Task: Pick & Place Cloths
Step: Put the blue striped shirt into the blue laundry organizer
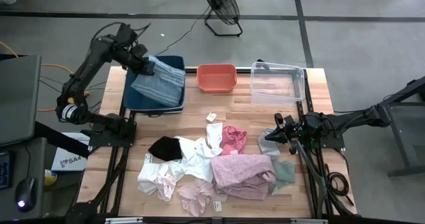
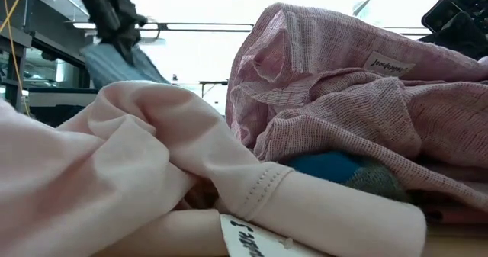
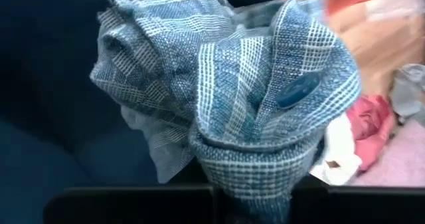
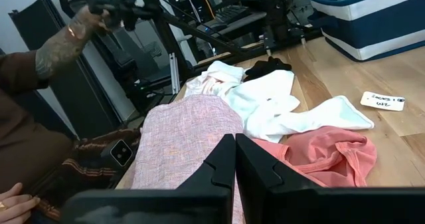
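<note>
high view | left claw [image 1: 145, 67] clamped on striped cloth [image 1: 159, 84], draped below it over blue bin [image 1: 178, 64]

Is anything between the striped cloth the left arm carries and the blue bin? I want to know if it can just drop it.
Nothing visible. The left gripper, shut on the striped cloth, holds it right over the blue bin, the cloth hanging into the bin's opening. The right gripper waits shut by the pile.

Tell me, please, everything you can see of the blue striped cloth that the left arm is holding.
The blue striped cloth is a soft woven garment in teal-blue with pale stripes and a dark blue button. It hangs bunched and folded from the shut left gripper, draping over the blue bin at the table's far left, apart from the cloth pile.
</note>
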Controlling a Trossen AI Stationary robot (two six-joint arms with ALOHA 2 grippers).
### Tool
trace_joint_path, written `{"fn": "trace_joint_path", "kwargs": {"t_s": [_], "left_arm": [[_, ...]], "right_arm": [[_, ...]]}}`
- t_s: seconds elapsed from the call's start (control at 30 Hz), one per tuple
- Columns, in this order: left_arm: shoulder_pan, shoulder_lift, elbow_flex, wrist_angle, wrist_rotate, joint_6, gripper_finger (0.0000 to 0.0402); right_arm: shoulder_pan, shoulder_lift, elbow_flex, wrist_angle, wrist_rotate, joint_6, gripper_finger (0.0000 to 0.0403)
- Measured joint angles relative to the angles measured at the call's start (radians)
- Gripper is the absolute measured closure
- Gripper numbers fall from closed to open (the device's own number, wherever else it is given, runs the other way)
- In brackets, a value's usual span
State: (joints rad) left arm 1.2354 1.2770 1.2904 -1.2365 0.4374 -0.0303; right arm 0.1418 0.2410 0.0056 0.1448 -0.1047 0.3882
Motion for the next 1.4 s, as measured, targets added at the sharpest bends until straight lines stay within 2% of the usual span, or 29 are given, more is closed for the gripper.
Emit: {"fn": "trace_joint_path", "kwargs": {"t_s": [0.17,0.3,0.43,0.67,0.8,0.93,1.1,1.4], "left_arm": [[0.005,0.0,-0.111,0.121,-0.034,-0.035,0.0383],[-0.039,0.001,-0.134,0.175,-0.107,-0.096,0.0383],[-0.086,0.002,-0.15,0.191,-0.221,-0.134,0.0383],[-0.212,0.003,-0.201,0.227,-0.508,-0.222,0.0383],[-0.27,0.003,-0.236,0.232,-0.629,-0.276,0.0383],[-0.29,0.007,-0.275,0.243,-0.681,-0.309,0.0383],[-0.294,0.019,-0.334,0.284,-0.699,-0.334,0.0383],[-0.293,0.019,-0.377,0.35,-0.697,-0.311,0.0307]], "right_arm": [[0.0,0.0,0.0,0.0,-0.001,0.0,0.04],[0.0,0.0,0.0,0.0,-0.001,0.0,0.04],[0.0,0.0,0.0,0.0,0.0,0.0,0.04],[0.0,0.0,0.0,0.0,0.0,0.0,0.04],[0.0,0.0,0.0,0.0,0.0,0.0,0.04],[0.0,0.0,0.0,0.0,0.0,0.0,0.04],[0.0,0.0,0.0,0.0,0.0,0.0,0.04],[0.0,0.0,0.0,0.0,-0.001,0.0,0.04]]}}
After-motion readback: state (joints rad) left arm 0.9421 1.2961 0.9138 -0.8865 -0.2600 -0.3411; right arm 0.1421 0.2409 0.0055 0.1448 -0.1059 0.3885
